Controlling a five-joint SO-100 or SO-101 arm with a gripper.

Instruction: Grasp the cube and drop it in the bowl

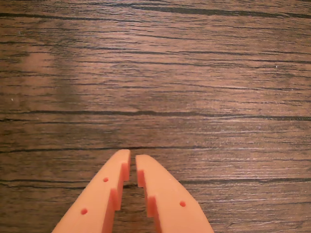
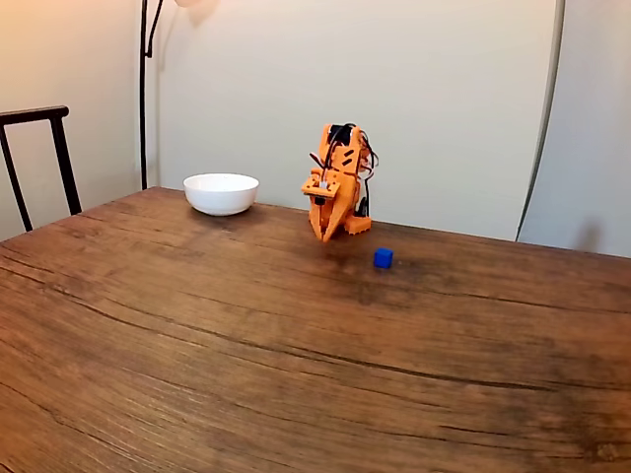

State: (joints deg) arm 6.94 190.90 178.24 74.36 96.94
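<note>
Arm: An orange arm [image 2: 338,182] is seen folded in on itself near the far edge of the wooden table [image 2: 246,355], its tip pointed down at the boards; the posture is judged to be a rest pose, taken before any reach is made.

Pincer: The gripper [image 1: 132,160] is shown in the wrist view with its two orange fingers drawn nearly together, a thin slit left between the tips and nothing held in it; bare wood grain is seen beyond them.

Cube: The blue cube [image 2: 383,258] is set on the table just to the right of the arm's foot in the fixed view, apart from it and nearer the camera; it is judged to be within easy reach, which would explain the placing.

Bowl: The white bowl [image 2: 221,193] is stood upright near the far edge, to the left of the arm in the fixed view and well apart from the cube, so that a carry across the arm's front is called for.

Surroundings: A dark chair back [image 2: 39,158] is seen at the left edge of the fixed view, and a plain wall behind.

Progress: The grasp is judged not yet begun.

Writing: No brand, label or lettering is made out on any item.
</note>
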